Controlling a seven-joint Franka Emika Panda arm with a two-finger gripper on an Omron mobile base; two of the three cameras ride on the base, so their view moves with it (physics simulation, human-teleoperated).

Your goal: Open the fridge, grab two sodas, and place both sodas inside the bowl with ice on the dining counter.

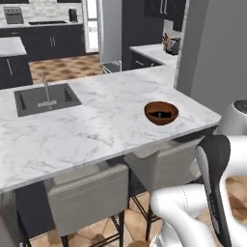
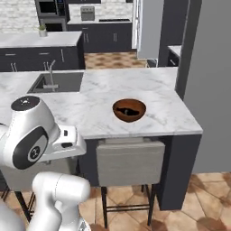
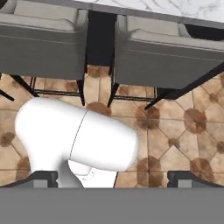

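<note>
The bowl (image 1: 161, 113), reddish-brown, sits on the dining counter (image 1: 96, 120) near its right end, with a dark soda bottle (image 1: 162, 115) lying inside. The gripper (image 3: 112, 177) hangs low in front of the counter stools (image 3: 41, 37), jaws spread wide and empty. The step in hand looks like fetching or confirming the second soda

Bowl on dining counter, stools under its near edge.

We see the bowl (image 1: 161, 113) on the dining counter (image 1: 96, 120) toward its right end, with a dark bottle (image 2: 127, 111) lying in it. The sink (image 1: 46, 99) sits in the counter well left of the bowl. Two stools (image 1: 87, 198) stand tucked under the near edge, side by side, on the tiled floor (image 3: 175, 131).
</note>
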